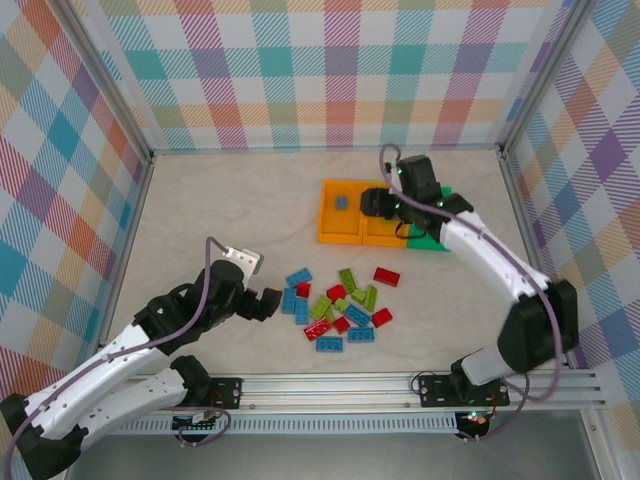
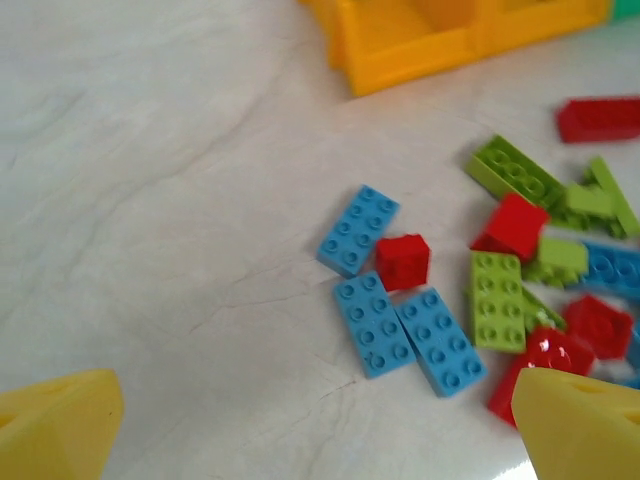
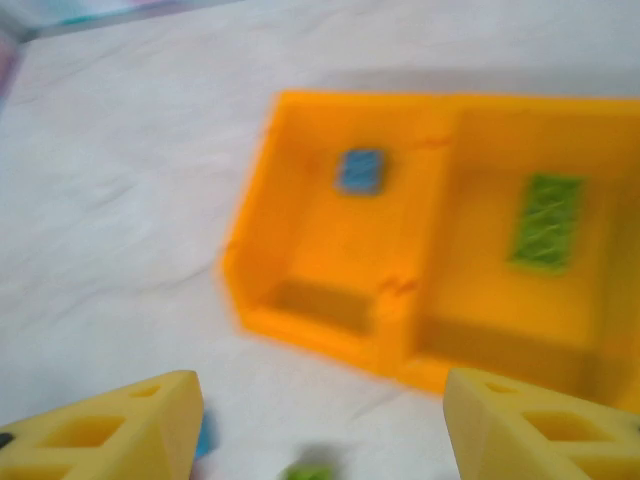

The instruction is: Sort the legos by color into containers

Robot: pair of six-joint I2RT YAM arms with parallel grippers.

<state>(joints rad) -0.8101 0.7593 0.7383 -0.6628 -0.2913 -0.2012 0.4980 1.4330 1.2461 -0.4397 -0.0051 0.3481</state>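
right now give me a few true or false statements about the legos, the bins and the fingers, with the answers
1. A blue lego lies in the left orange bin. True.
2. The lime green lego shares that bin with the blue one. False: it lies in the middle orange bin.
3. The left fingers grip a lego. False: they are open and empty, beside the pile of legos.
4. Most legos lie loose on the table. True.
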